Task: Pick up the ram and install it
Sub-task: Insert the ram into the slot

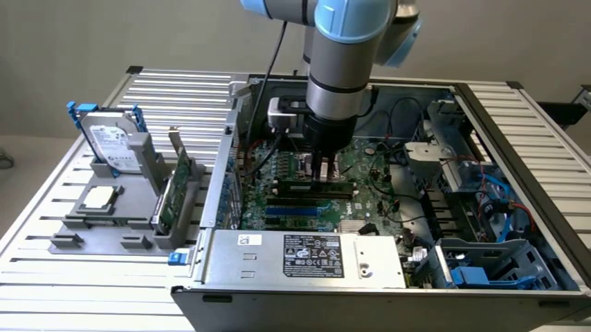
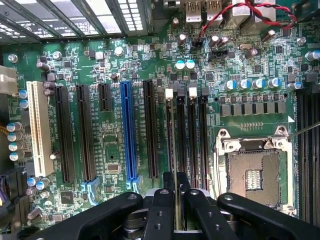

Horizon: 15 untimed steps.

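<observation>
One arm (image 1: 340, 69) upright inside case (image 1: 369, 304), gripper (image 2: 177, 196) pinching ram (image 2: 174, 145) edge-on

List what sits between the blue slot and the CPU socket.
In the wrist view: one black slot, then the memory slots, with the ram edge-on over one.

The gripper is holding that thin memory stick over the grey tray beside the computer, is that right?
No. The gripper holds the ram over the motherboard's black slots inside the open computer case, not over the grey tray beside it. The exterior view shows this.
</observation>
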Each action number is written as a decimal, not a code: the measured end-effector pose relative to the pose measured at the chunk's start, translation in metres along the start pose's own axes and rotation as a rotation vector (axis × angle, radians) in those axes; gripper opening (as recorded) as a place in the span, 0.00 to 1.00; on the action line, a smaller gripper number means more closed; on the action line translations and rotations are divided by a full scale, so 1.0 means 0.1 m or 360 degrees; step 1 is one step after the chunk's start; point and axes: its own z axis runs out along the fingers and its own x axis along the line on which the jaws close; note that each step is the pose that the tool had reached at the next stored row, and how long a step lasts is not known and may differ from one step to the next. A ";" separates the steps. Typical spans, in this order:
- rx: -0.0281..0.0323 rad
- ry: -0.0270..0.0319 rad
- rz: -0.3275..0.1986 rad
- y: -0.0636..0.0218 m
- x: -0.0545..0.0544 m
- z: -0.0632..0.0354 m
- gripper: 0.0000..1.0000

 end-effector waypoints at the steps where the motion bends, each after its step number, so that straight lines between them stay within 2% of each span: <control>1: -0.00004 0.00001 0.0000 -0.001 0.00 0.000 0.15; 11: -0.00007 0.00002 0.0000 -0.020 -0.01 -0.001 0.15; 15: -0.00045 0.00008 0.0000 -0.020 -0.01 -0.002 0.15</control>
